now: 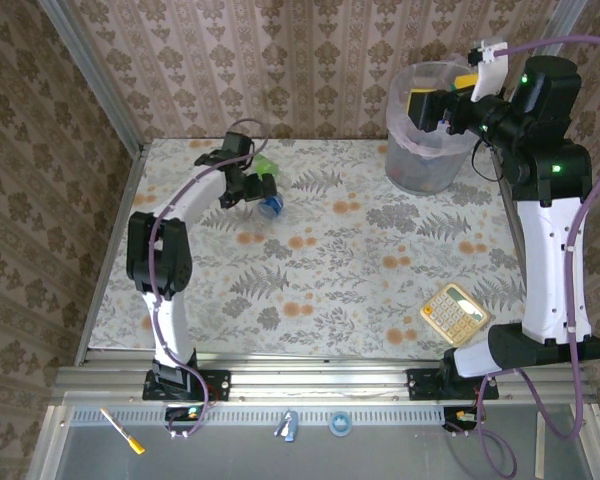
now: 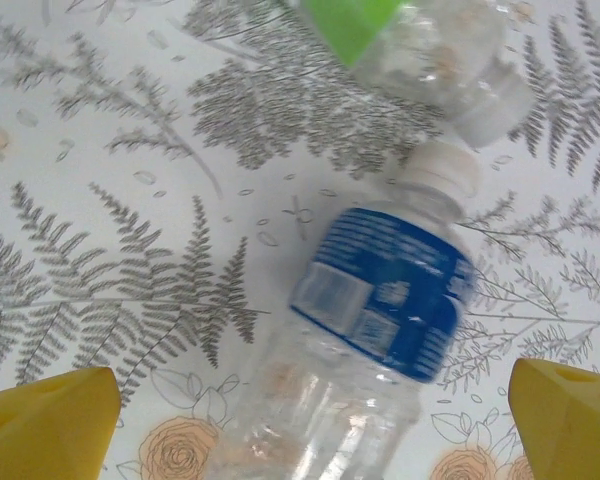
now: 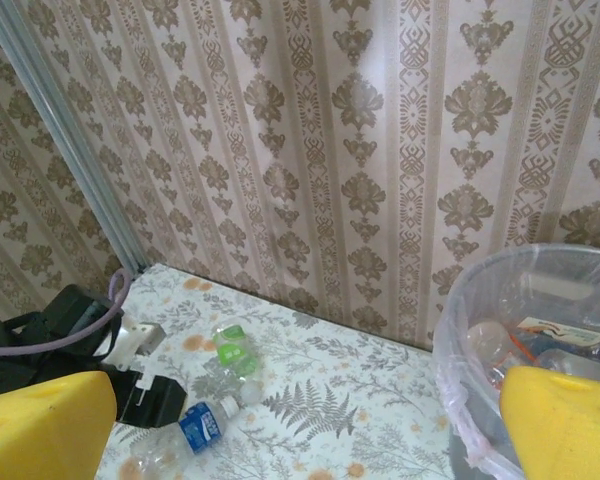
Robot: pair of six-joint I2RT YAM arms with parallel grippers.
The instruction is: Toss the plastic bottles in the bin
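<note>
Fern-print tabletop (image 2: 100,250), crushed clear blue-labelled bottle (image 2: 380,300)

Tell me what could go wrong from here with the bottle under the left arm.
1. The blue-label bottle lies slanted between the fingers of the open left end effector; closing may squirt it sideways.
2. Its cap sits close to the green-label bottle, which could get knocked away.
3. The right end effector hangs over the bin, possibly blocking the drop.
</note>
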